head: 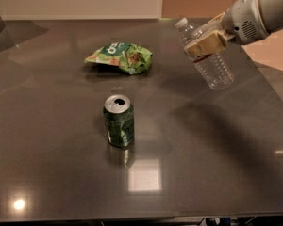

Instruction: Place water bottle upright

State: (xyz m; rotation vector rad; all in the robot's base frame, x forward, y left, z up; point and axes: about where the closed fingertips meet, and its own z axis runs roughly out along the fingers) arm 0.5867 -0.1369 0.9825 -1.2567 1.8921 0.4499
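The gripper, upper right above the table, clamps the tilted water bottle. An upright green can and a green snack bag sit well apart from it. Their lettering is unreadable.

The end effector sits over the right rear of the desk, clamped around the neck end of a tilted bottle. The bottle's cap points up and left, its base down and right, and it appears clear of the surface. The arm enters from the upper right and blocks that corner. Two obstacles stand on the desk: an upright can near the middle, and a crumpled bag behind it toward the rear. They are apart, with a bare strip between them. Both lie well to the left of the bottle. The desk below and in front of the bottle is bare out to the right edge, and so are the front strip and the left side.
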